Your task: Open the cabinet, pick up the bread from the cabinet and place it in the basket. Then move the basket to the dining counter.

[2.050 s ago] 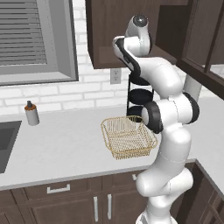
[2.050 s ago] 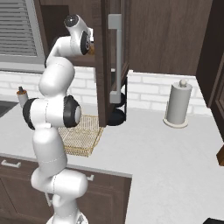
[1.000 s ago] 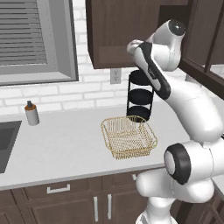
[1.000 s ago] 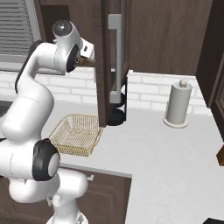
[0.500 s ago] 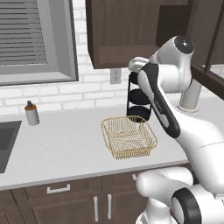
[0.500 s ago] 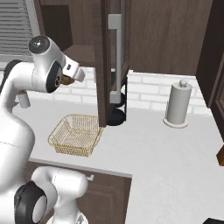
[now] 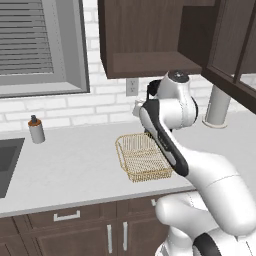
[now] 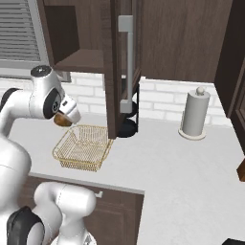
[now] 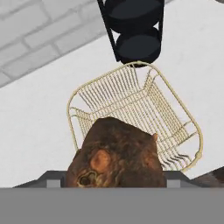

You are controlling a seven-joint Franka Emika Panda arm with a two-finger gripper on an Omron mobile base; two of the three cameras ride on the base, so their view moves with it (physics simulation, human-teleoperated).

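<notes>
Gripper (image 8: 64,118) clamped wide around the bread (image 9: 117,154), wire basket (image 9: 175,118) just below; off-centre release could clip the rim.

Bread (image 9: 117,154) above the basket (image 9: 175,114) – basket on worktop (image 7: 75,165), before the rack (image 9: 134,26)

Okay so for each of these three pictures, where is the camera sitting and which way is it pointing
Left base view: behind the arm to its left, looking forward and down at the basket on the worktop; white arm lower right.
Right base view: behind to its right, facing the open cabinet; arm lower left, gripper holding the bread.
Hand view: on the hand, looking down past the bread into the basket.
Shared: all three show the basket.
</notes>
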